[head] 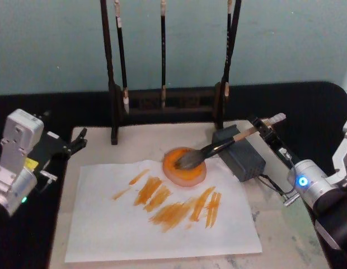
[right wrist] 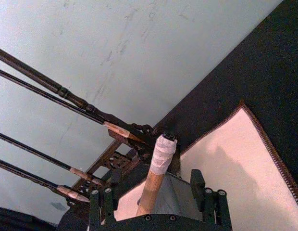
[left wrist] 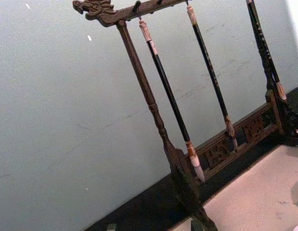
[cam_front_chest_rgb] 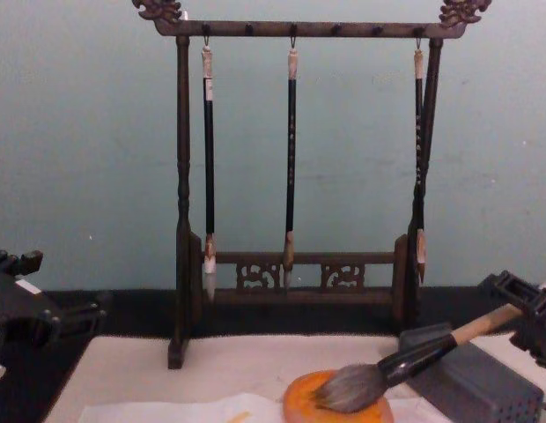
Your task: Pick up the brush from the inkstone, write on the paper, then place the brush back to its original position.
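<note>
Tabletop (head: 308,101): brush (head: 218,147) tip on inkstone (head: 172,163), handle between open jaws of right gripper (right wrist: 155,193); a nudge could roll it onto paper (head: 106,224). Left gripper (head: 77,142) parked left, open.

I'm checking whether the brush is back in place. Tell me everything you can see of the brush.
The brush is large, with bushy grey bristles, a black ferrule, a pale wooden handle and a white-taped end. It lies tilted, with the bristles resting on the orange inkstone and the handle rising across the grey block. The right gripper is open around the handle's upper end, one finger on either side, not clamping it.
</note>
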Robot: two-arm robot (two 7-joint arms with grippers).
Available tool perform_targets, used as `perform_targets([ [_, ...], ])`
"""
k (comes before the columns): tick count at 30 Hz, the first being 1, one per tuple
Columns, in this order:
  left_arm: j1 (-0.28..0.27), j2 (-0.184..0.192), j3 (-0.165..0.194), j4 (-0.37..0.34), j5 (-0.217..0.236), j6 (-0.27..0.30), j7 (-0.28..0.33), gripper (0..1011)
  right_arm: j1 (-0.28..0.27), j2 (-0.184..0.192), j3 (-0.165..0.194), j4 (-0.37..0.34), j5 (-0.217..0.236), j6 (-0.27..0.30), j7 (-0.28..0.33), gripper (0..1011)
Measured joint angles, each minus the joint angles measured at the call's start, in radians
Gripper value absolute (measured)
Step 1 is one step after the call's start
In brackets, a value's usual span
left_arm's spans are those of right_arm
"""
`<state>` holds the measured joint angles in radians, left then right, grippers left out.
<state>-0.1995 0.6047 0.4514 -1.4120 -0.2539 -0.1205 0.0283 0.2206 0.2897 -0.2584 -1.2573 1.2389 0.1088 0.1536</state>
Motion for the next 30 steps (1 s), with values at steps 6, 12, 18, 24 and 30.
perform_targets([
  [6,0.000,0.000,0.000,0.000,0.000,0.000,0.000,1001,0.000,0.000,0.001,0.000,0.000,0.001,0.001,785],
  [12,0.000,0.000,0.000,0.000,0.000,0.000,0.000,1001,0.000,-0.001,0.001,0.001,0.000,0.001,0.001,566],
  [18,0.000,0.000,0.000,0.000,0.000,0.000,0.000,1001,0.000,-0.001,0.002,0.001,0.000,0.001,0.001,400],
  [24,0.000,0.000,0.000,0.000,0.000,0.000,0.000,1001,0.000,-0.001,0.002,0.001,0.000,0.001,0.002,201],
  [30,0.000,0.000,0.000,0.000,0.000,0.000,0.000,1001,0.000,-0.001,0.002,0.001,0.000,0.001,0.002,189],
])
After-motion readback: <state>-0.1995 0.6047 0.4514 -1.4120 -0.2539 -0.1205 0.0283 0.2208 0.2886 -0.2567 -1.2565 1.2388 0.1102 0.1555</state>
